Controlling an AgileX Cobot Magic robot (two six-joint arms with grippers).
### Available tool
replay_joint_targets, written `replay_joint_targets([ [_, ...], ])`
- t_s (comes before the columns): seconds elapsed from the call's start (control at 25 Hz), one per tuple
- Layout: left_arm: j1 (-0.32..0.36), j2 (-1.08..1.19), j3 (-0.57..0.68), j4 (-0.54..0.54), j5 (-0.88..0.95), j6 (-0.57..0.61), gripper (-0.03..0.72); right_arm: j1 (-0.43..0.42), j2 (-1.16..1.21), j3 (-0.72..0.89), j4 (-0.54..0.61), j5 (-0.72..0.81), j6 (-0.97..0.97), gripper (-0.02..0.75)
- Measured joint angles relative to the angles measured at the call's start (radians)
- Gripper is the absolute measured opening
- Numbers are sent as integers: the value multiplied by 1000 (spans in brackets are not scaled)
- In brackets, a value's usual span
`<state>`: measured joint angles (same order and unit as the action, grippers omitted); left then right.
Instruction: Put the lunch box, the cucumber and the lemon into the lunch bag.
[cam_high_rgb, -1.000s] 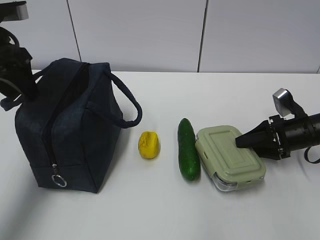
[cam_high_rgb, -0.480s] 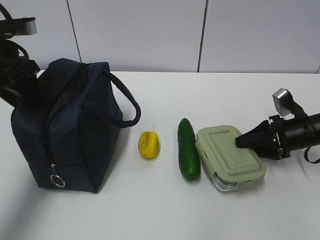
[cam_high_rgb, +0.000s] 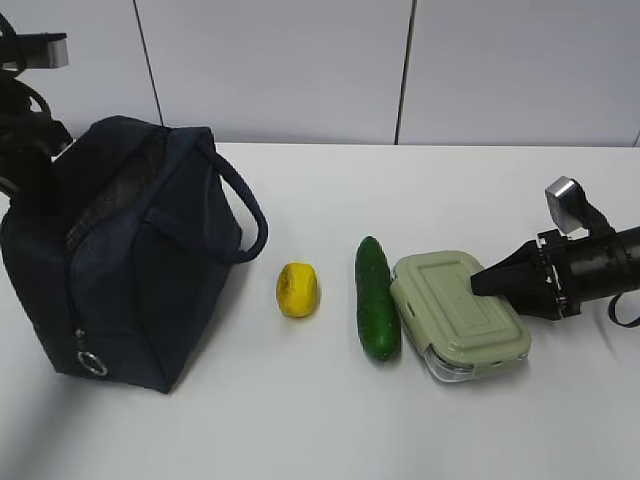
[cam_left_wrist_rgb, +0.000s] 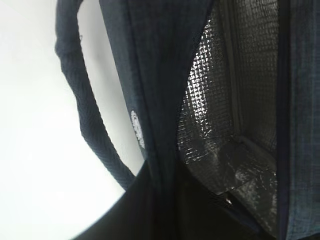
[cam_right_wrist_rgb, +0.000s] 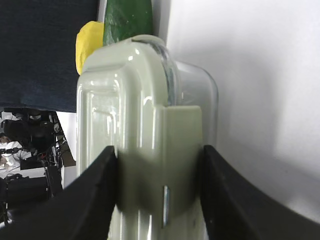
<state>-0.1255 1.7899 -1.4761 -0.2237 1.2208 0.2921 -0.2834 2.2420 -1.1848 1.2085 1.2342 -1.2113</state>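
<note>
**Bag at the left edge, food laid out to its right**

On the white table (cam_high_rgb: 330, 430), the lunch bag (cam_high_rgb: 130, 250) stands far left, a dark navy fabric box leaning slightly, one loop handle (cam_high_rgb: 240, 205) arching off its right side and a metal ring pull (cam_high_rgb: 91, 364) hanging low at its front corner. The left wrist view looks into its open mouth: silvery quilted lining (cam_left_wrist_rgb: 220, 100), a small round white logo (cam_left_wrist_rgb: 137, 128) on the outer wall. The left gripper (cam_high_rgb: 30, 140) sits at the bag's far upper edge; whether it is clamped on fabric cannot be told.

Right of the bag and apart from it lies the lemon (cam_high_rgb: 298, 289), bright yellow and lumpy. Next comes the cucumber (cam_high_rgb: 376, 298), dark green and bumpy, lying just beside the lunch box (cam_high_rgb: 458, 315), a clear rounded container under a pale sage-green lid. The right gripper (cam_right_wrist_rgb: 160, 200) has its dark fingers (cam_right_wrist_rgb: 95, 195) on either side of the lid's latch tab, pressed against the box's long right side.
</note>
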Motion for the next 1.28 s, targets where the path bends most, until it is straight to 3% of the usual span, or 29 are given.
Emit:
replay_joint_targets([
  [0.32, -13, -66, 0, 61, 0, -32, 11, 0, 0, 0, 6, 0, 15, 366],
  [0.72, -123, -68, -2, 196, -2, -96, 11, 5, -9, 0, 19, -13, 47, 363],
  [1.28, -131, -68, -2, 215, -2, -115, 11, 7, -86, 3, 13, -102, 59, 359],
])
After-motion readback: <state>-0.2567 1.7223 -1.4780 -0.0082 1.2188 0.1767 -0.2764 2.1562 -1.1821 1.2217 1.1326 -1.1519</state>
